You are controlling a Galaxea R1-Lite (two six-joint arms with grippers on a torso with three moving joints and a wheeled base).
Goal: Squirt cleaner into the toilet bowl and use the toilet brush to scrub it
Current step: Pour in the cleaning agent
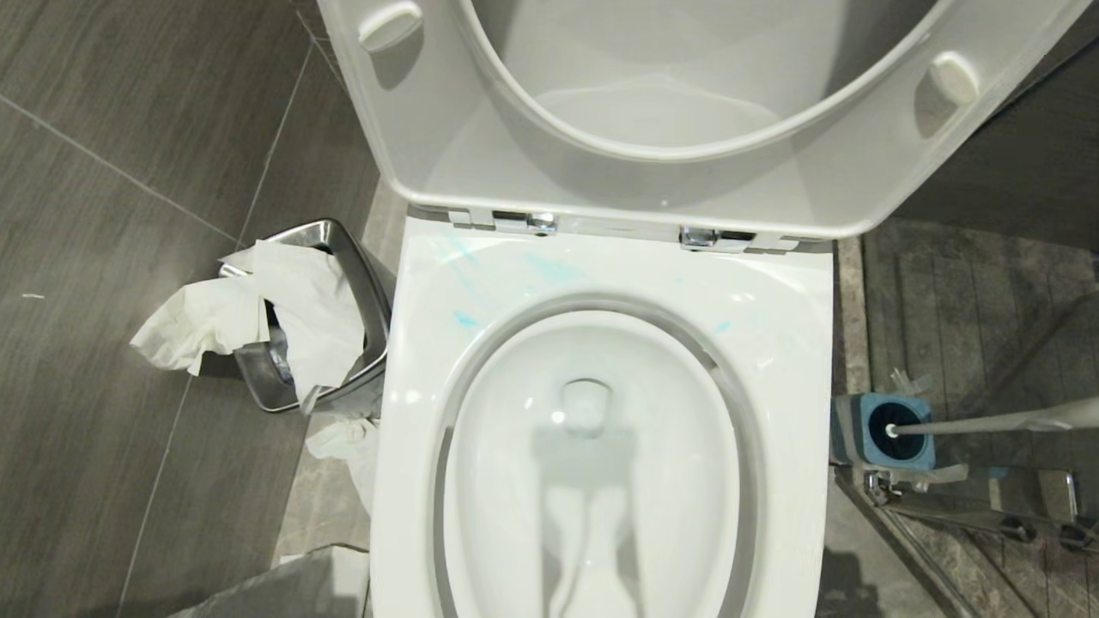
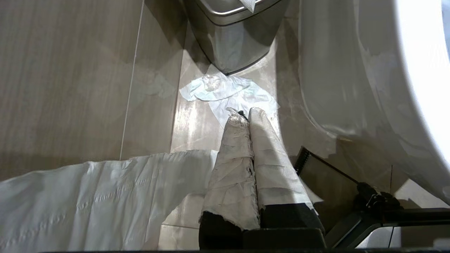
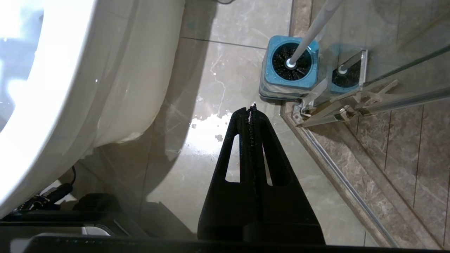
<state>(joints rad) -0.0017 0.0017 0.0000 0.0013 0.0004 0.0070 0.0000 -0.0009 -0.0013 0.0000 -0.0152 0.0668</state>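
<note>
You are barely starting: turquoise cleaner streaks (image 1: 549, 268) are marking the glossy white toilet bowl's rim (image 1: 798, 343), the white-handled toilet brush (image 1: 987, 422) is sitting unused at right, and both claws, left claw (image 2: 245, 114) and right claw (image 3: 250, 109), are pressed together, empty.

A small steel bin (image 1: 343, 343) stands on the grey tiled floor (image 1: 112, 257), crumpled white tissue paper (image 1: 258, 313) spilling over its rim. More tissue (image 1: 348, 442) lies on the floor just beside the bin's base, and a flattened pale wad (image 2: 228, 93) shows on the glossy tiles in front of it. On the opposite side, a square blue-grey holder (image 1: 863, 429) sits on the floor against the metal track (image 3: 334, 109) of a glass shower screen (image 3: 404, 42), near a wet patch (image 3: 207, 133) on the marbled tiles
</note>
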